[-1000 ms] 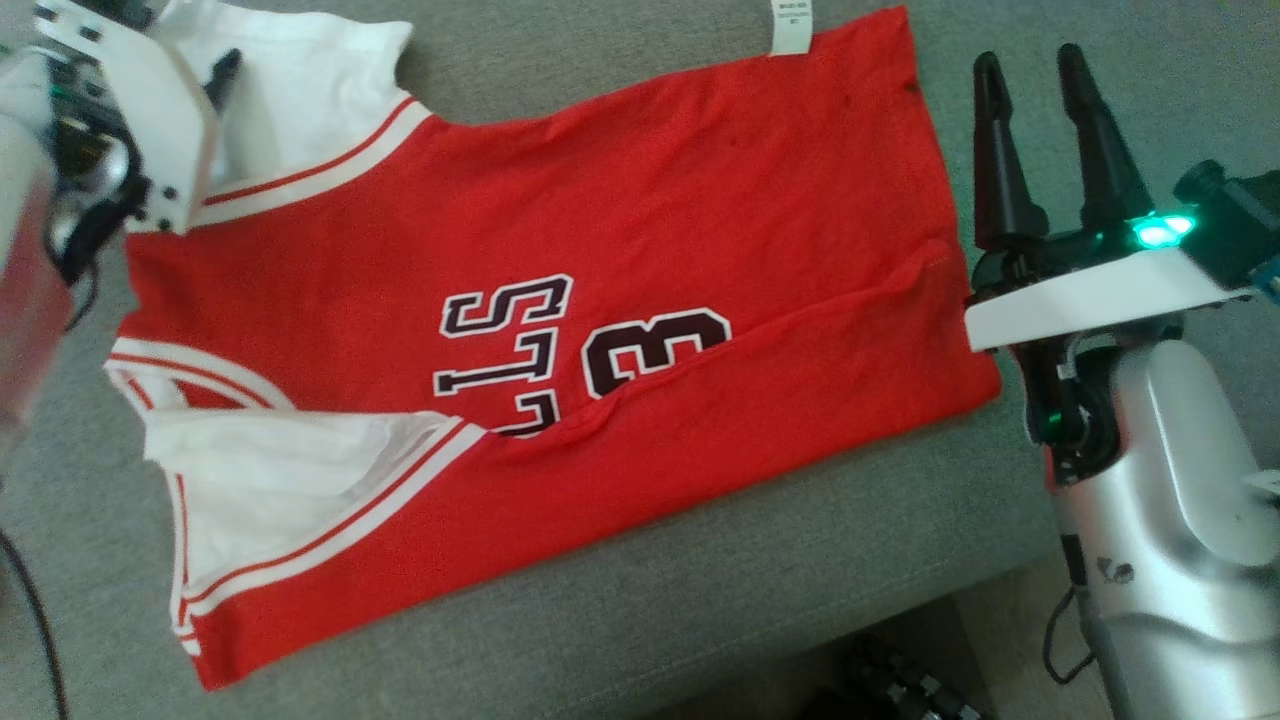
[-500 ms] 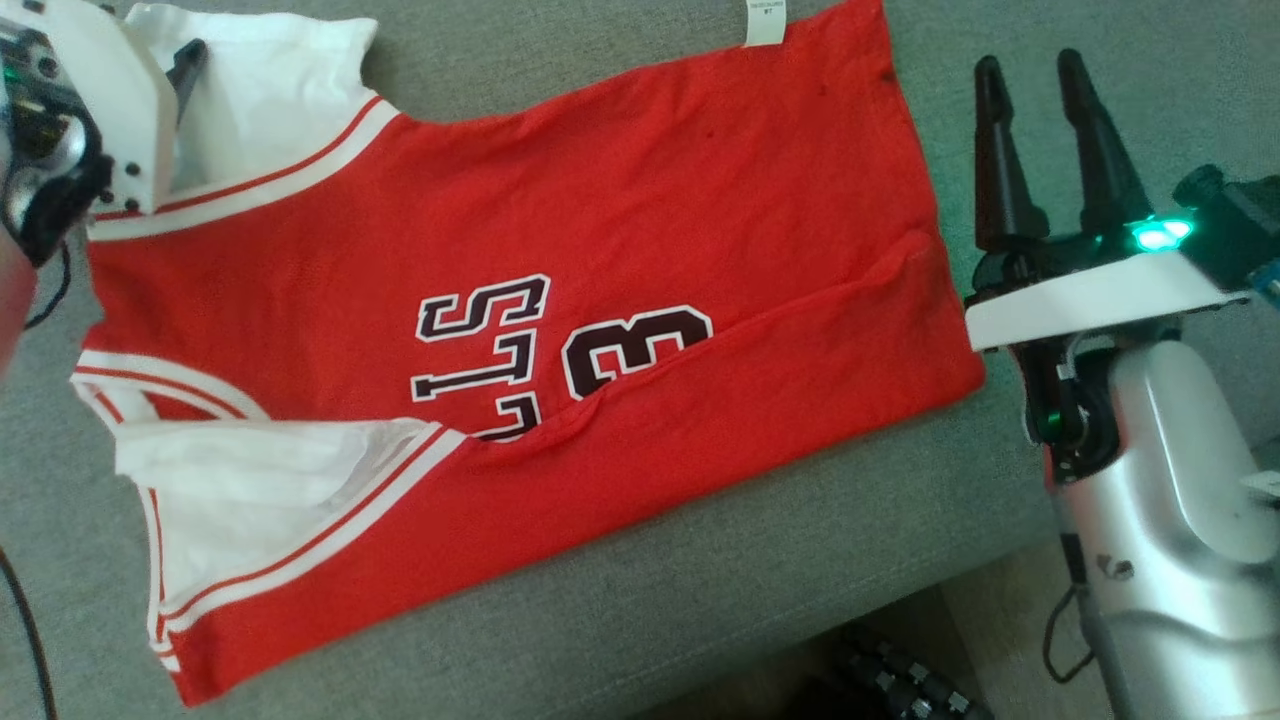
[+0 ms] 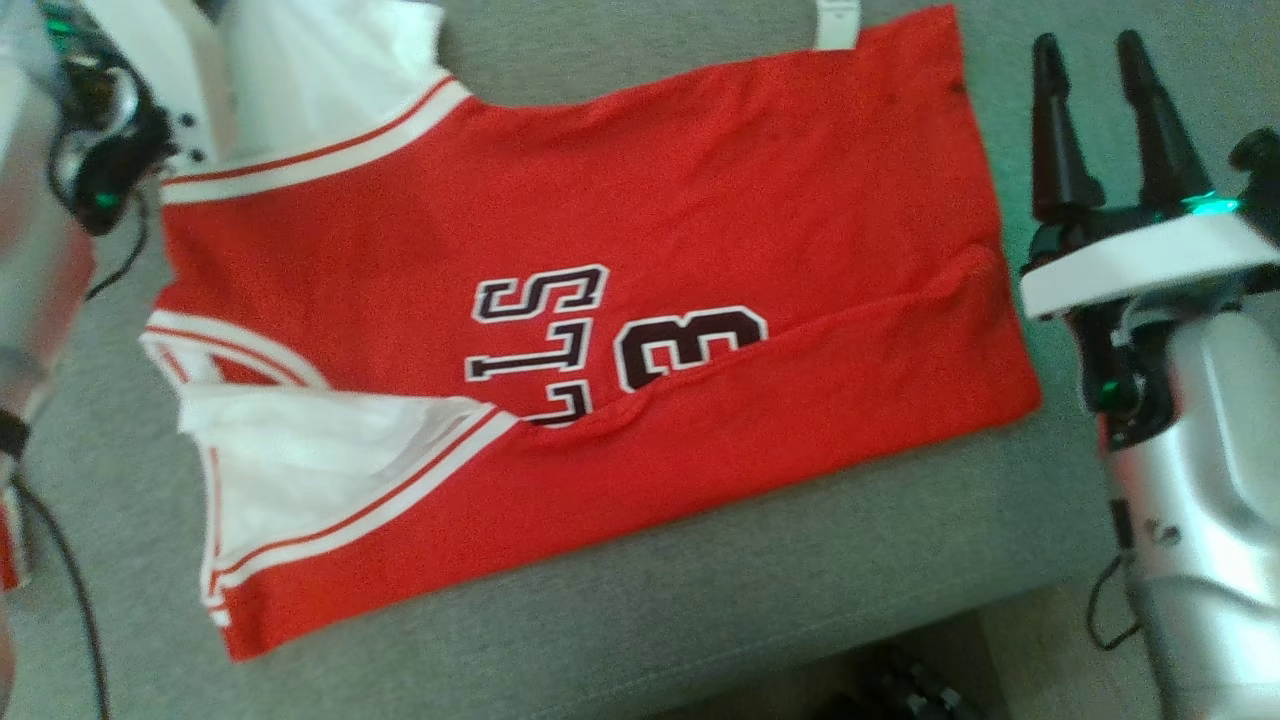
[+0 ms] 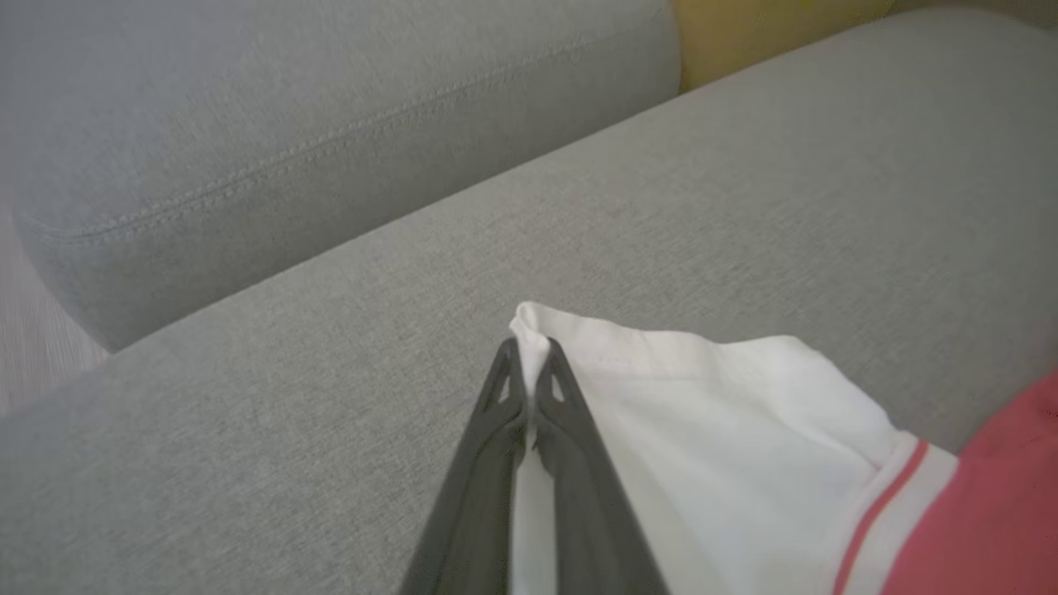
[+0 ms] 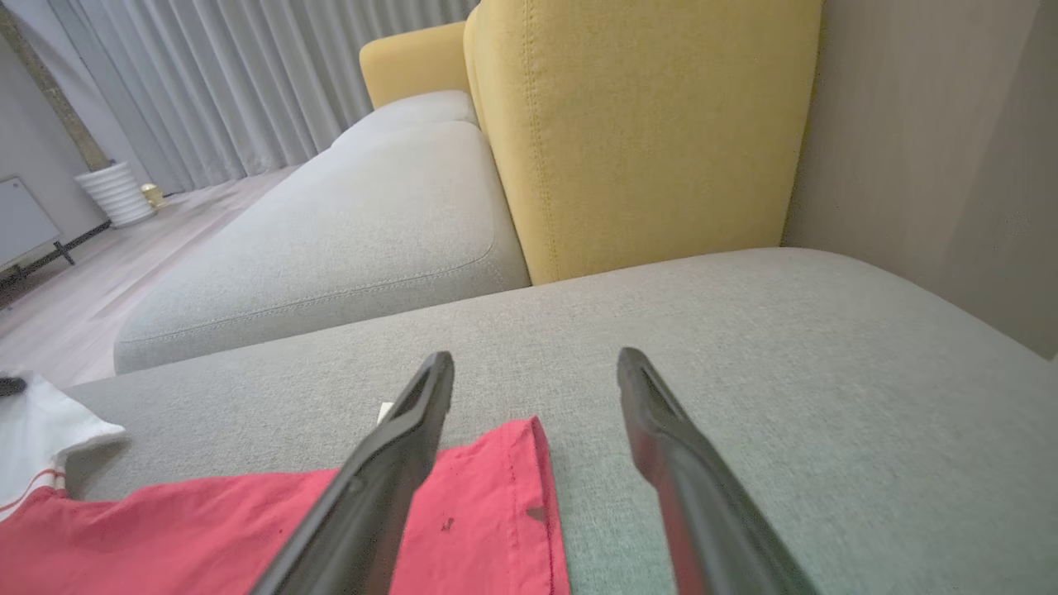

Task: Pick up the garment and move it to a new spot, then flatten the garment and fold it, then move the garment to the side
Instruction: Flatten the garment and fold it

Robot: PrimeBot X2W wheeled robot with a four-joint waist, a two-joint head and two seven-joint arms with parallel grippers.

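left gripper (image 4: 529, 359) pinches shut on the white sleeve corner (image 4: 661, 372) of the red basketball jersey (image 3: 650, 200) — it lies lengthwise across the grey fabric cushion (image 3: 700, 600) toward the open, empty right gripper (image 3: 1100, 110) beside its hem.

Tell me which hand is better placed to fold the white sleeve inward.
Left. The left hand is shut on the white sleeve; the right hand hangs open beside the jersey, holding nothing.

left fingers (image 4: 488, 463) closed, white sleeve (image 4: 702, 413) now pinched
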